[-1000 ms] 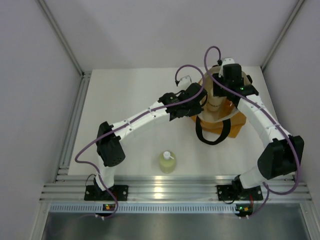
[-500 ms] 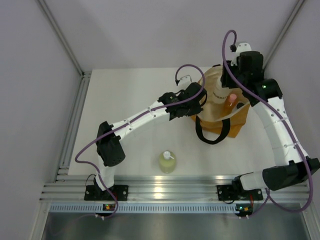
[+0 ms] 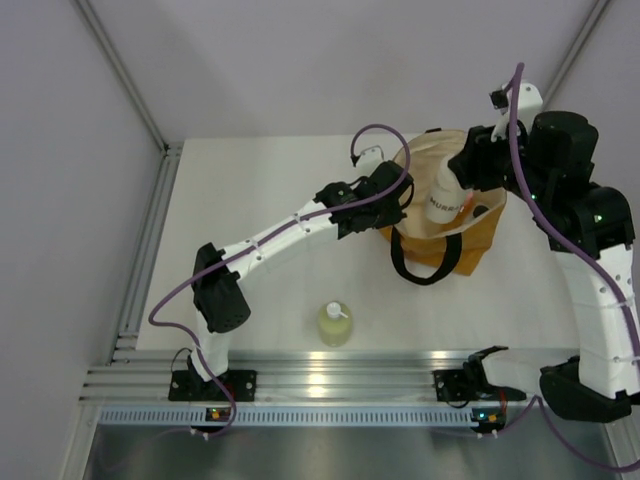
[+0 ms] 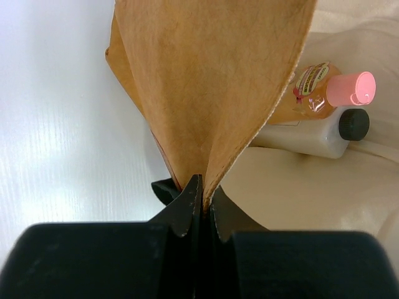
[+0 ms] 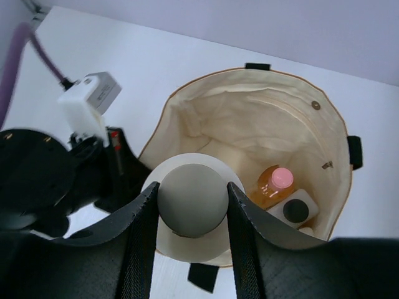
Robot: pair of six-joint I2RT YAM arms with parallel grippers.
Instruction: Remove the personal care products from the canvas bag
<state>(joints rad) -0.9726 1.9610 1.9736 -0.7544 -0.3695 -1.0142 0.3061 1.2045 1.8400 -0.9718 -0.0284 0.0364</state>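
The canvas bag (image 3: 440, 250) stands open at the table's back right. My left gripper (image 3: 398, 203) is shut on its left rim (image 4: 212, 81), jaws pinched on the fabric (image 4: 201, 187). My right gripper (image 5: 192, 190) is shut on the grey cap of a cream round container (image 5: 199, 249) and holds it above the bag's mouth (image 3: 443, 197). Inside the bag (image 5: 249, 118) lie the orange bottle with pink cap (image 5: 274, 184) and the white square black-capped bottle (image 5: 294, 210); both also show in the left wrist view (image 4: 324, 87) (image 4: 321, 138). The yellow-green pump bottle (image 3: 335, 323) stands on the table in front.
A black strap handle (image 3: 425, 270) hangs over the bag's front side. Aluminium rails run along the near edge (image 3: 340, 385) and the left side (image 3: 150, 250). White walls close in the back and both sides.
My right arm has risen and swung right, lifting the cream container out of the bag. The left gripper has kept its hold on the rim.
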